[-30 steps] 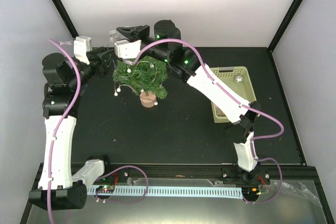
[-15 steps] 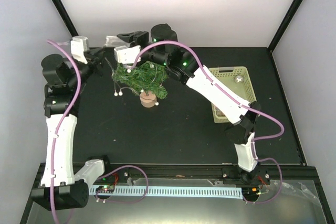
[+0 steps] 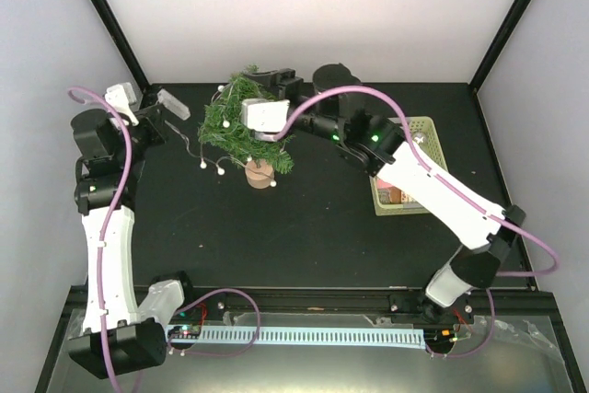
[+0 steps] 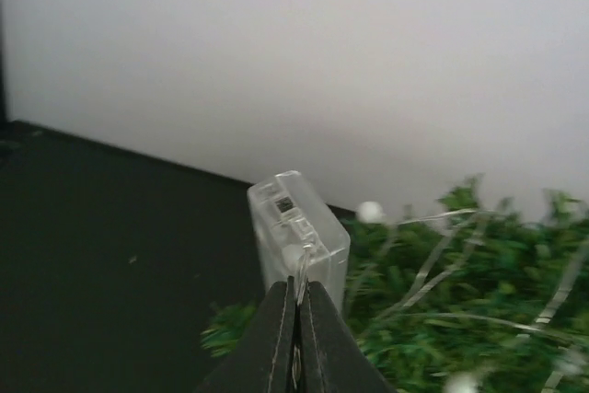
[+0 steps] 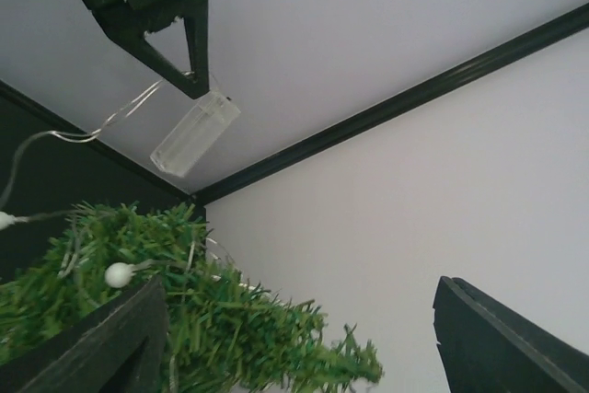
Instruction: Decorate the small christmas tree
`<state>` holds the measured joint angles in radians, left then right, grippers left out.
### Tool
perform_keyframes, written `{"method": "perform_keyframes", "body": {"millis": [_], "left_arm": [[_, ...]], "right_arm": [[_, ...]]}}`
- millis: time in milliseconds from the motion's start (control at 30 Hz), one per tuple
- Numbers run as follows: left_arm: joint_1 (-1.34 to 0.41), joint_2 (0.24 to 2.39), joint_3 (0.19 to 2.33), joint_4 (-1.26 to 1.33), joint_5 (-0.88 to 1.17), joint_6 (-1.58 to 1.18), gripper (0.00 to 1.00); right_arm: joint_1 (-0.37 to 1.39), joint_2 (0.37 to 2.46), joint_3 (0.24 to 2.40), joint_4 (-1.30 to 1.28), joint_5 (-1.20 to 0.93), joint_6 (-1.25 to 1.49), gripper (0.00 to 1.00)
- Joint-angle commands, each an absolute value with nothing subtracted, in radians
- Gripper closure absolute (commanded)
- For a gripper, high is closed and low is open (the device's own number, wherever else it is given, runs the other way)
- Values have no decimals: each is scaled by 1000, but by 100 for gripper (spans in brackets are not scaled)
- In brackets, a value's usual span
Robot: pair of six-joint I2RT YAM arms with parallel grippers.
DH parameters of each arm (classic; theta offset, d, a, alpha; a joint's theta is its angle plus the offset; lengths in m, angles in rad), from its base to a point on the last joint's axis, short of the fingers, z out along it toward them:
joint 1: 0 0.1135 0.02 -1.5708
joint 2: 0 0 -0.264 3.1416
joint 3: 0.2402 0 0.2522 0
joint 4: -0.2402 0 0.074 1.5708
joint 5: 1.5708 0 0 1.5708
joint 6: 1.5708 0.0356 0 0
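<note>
Tree (image 3: 241, 131): small, cone-shaped, bushy, with dark green bristly needles; short trunk set in a round pale wooden disc (image 3: 260, 175); stands toward the back of the matte black tabletop (image 3: 304, 227), left of centre.

String of lights (image 4: 442, 260): thin silvery wire carrying small round white beads (image 4: 370, 212), draped through the needles; in the top view two beads dangle at the tree's left side.

Battery box (image 4: 296, 236): clear plastic, oblong, rounded edges; sits on the wire just beyond the tips of the left claw (image 4: 296, 299), whose dark tapered fingers are pinched tight on the wire.

Right claw (image 5: 299, 296): spread wide, flat black fingers far apart; upper branches lie between them, needles against one finger, a gap to the other; gripping nothing.

Basket (image 3: 431, 140): pale green plastic lattice, rectangular; at the right of the tabletop, well apart from the tree.

Against a second ago: left claw was part open, now closed; it has drawn back to the left, away from the tree, taking the box with it; right claw was narrower, now wide; right arm was already over the tree and has drawn back to the right; wooden disc in the same spot.
</note>
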<state>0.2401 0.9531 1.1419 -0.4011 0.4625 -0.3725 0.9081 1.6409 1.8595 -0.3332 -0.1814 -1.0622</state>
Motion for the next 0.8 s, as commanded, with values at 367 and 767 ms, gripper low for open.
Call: {"method": "perform_keyframes", "body": {"millis": [367, 767], "left_arm": [[326, 913, 958, -380, 161, -360, 99], [364, 929, 807, -331, 61, -351, 98]], "right_arm": [[910, 1287, 1425, -116, -168, -900, 19], [908, 1209, 1345, -95, -157, -885, 19]]}}
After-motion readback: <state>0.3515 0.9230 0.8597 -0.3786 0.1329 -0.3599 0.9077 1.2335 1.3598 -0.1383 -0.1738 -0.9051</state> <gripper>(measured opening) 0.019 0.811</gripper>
